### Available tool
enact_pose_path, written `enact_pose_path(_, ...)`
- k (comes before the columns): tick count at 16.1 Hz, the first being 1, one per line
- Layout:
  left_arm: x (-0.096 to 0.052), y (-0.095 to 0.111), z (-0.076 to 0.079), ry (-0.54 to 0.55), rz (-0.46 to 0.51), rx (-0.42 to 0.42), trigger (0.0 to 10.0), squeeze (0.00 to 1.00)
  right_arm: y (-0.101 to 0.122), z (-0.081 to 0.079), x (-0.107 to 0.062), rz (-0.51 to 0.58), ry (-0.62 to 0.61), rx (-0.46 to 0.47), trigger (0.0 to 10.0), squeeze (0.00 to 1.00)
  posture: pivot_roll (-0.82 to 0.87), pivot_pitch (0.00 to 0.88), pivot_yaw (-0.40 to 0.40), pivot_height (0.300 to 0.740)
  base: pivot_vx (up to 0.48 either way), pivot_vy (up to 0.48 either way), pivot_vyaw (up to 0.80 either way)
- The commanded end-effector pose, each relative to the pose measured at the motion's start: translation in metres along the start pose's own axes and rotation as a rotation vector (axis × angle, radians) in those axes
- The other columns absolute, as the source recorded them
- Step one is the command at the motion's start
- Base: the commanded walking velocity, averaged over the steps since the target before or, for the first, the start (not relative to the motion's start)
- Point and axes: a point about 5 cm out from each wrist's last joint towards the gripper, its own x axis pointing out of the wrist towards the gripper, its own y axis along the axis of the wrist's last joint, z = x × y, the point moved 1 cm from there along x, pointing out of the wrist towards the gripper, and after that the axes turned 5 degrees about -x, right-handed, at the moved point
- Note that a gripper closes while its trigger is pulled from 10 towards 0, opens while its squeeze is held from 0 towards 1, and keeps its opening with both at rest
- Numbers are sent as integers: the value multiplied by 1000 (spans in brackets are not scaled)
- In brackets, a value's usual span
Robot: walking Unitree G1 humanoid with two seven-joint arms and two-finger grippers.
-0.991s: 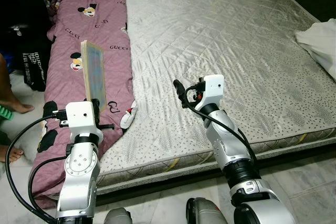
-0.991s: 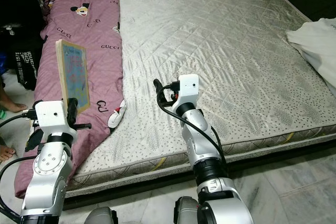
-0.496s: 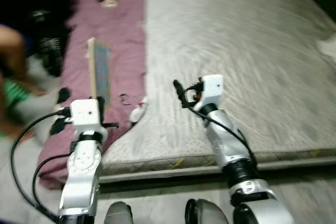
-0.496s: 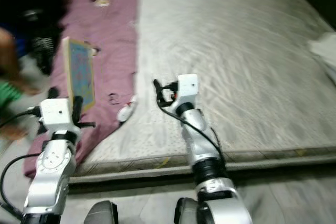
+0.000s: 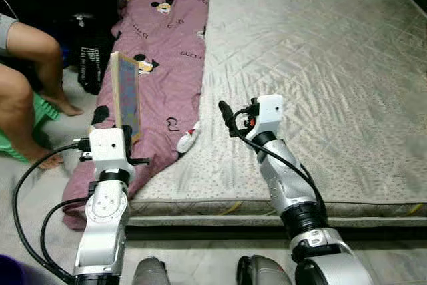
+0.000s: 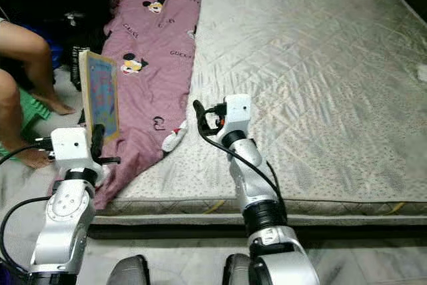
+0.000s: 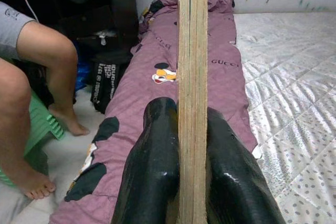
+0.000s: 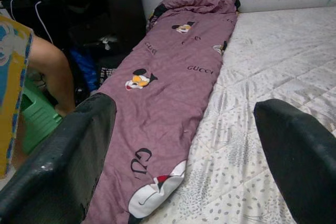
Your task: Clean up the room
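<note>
- Even, soft indoor light; left head view soft with slight motion blur, right one fairly sharp.
- Dark, underexposed corner at 11 o'clock.
- Close black fingers (image 8: 58,166) slightly out of focus.

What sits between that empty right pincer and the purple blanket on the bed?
Nothing visible. The right pincer hangs open above bare mattress, and the purple blanket lies beside it toward the robot's left.

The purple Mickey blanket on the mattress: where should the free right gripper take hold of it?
Grip the near corner of the purple blanket, which lies loose on the mattress. Bring the open right gripper down from above, from the bare mattress side. The left gripper is shut on the wooden board.
</note>
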Motion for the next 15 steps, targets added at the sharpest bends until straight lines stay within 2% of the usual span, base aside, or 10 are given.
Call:
enact_pose_path(1,2,8,2,-12,35,1,10000,0,2,3,0,8,-7,7,10000,0,-41,99,1,740,0,-304,0)
enact_pose_path(15,4,8,2,-4,30,-16,10000,0,2,3,1,5,-7,4,10000,0,-40,97,-3,740,0,-332,0)
